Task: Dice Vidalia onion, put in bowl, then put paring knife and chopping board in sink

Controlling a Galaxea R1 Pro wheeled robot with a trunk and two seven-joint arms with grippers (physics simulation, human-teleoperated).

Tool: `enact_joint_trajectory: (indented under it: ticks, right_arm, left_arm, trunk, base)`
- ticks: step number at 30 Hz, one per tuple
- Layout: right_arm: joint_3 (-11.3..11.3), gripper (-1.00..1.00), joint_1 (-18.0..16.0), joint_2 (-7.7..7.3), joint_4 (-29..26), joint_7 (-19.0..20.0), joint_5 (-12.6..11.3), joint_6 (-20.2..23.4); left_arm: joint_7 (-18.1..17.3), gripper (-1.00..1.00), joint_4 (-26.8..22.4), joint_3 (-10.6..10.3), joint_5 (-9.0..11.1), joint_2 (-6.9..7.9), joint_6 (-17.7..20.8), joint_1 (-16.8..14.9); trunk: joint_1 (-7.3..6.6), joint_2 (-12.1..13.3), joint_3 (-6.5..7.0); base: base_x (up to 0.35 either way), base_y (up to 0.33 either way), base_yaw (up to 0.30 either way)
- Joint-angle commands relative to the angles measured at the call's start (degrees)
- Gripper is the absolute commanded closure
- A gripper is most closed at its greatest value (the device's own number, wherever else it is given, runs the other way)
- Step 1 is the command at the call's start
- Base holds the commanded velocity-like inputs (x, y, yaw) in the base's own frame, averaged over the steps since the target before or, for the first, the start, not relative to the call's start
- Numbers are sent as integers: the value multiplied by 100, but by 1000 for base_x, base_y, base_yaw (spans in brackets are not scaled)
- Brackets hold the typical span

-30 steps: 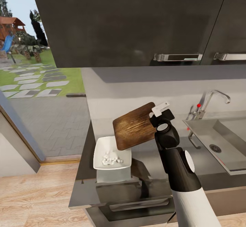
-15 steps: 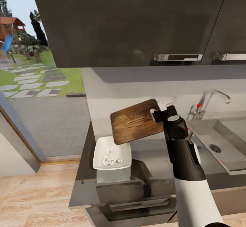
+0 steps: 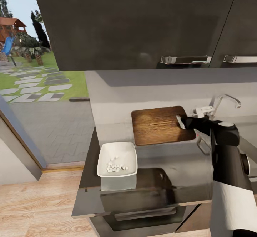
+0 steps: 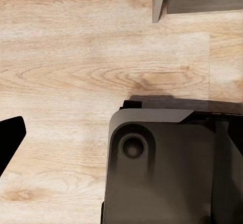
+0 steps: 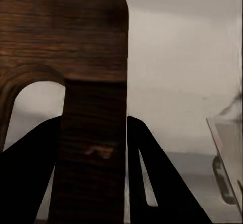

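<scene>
From my head camera, my right end effector (image 3: 182, 121) grips the chopping board (image 3: 160, 125) by its handle end, above the table (image 3: 171, 180), beyond the bowl (image 3: 117, 158) of diced onion (image 3: 115, 165). At my right wrist, fingers (image 5: 157, 183) clamp the board's handle bar. My left wrist faces wooden floor (image 4: 76, 57); I cannot tell that end effector's state.

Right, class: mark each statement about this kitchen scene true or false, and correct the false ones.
1. The right gripper holds the brown wooden chopping board. True.
2. The board lies flat inside the steel sink. False: it is held in the air above the dark grey countertop.
3. The white square bowl holds pale diced bits. True.
4. The bowl sits on the wooden floor. False: it sits on the countertop.
</scene>
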Motion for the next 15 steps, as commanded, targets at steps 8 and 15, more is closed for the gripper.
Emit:
enact_joint_trajectory:
  ticks: [8, 15]
  right_arm:
    - [-683, 100, 1, -176, 32, 80, -241, -11]
    - [-840, 100, 28, -183, 232, 81, -239, -55]
  left_arm:
    - [7, -100, 27, -51, 58, -4, -39, -12]
    - [7, -100, 27, -51, 58, -4, -36, -12]
  trunk:
    - [3, -10, -11]
    - [3, -10, -11]
  base:
    - [0, 0, 0]
    - [0, 0, 0]
